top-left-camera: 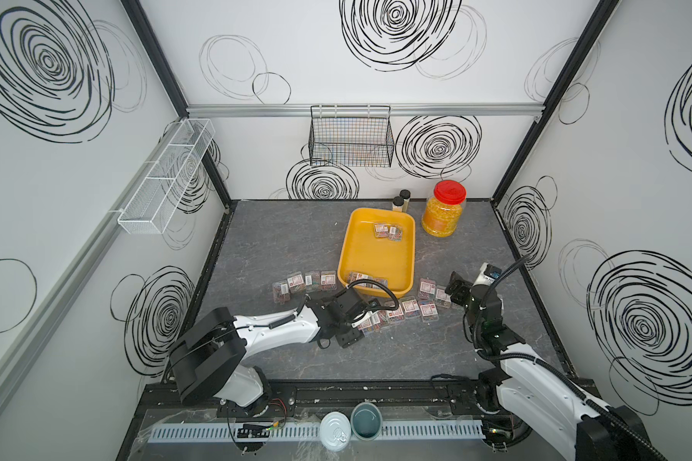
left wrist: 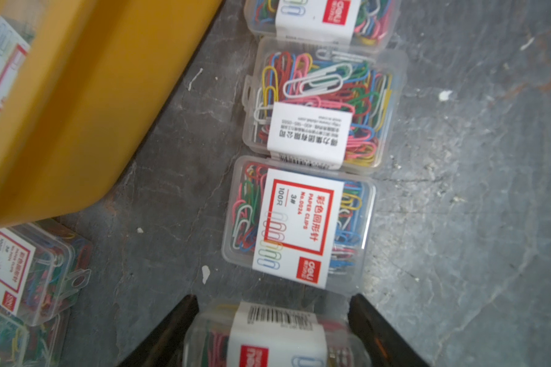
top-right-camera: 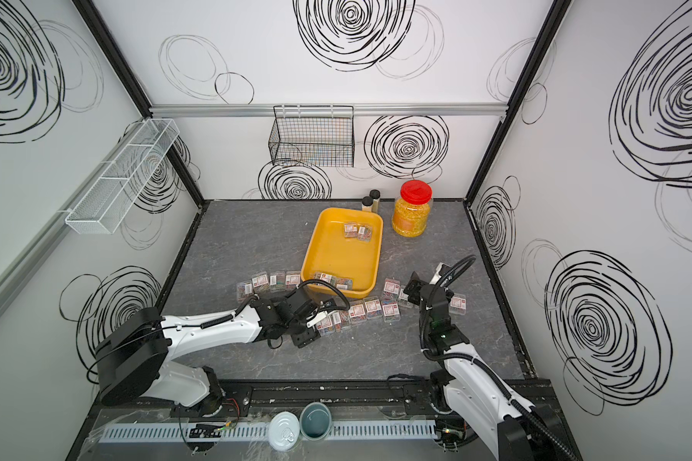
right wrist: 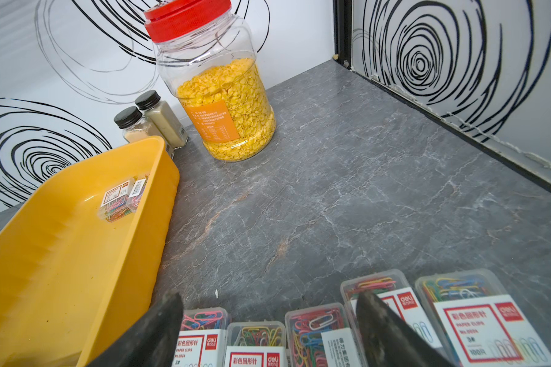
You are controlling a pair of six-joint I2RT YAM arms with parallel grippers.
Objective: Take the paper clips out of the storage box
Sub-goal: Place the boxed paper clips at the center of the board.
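Two matching arms. The left arm (top-left-camera: 256, 335), lower left of frame: white moulded shells, black joint housings, black coiled cable, small dark screws. The right arm (top-left-camera: 536, 383), lower right: same shells, black corrugated hose, green indicator light. The left gripper (left wrist: 272, 330) and right gripper (right wrist: 268, 333): black tapered fingers (right wrist: 382, 336).

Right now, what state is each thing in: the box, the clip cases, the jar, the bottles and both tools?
storage box: upright, holds a few clip cases
table cases: closed, out of the box
jar: upright, red lid on
bottles: upright, capped
left tool: closed on one held case
right tool: open, empty
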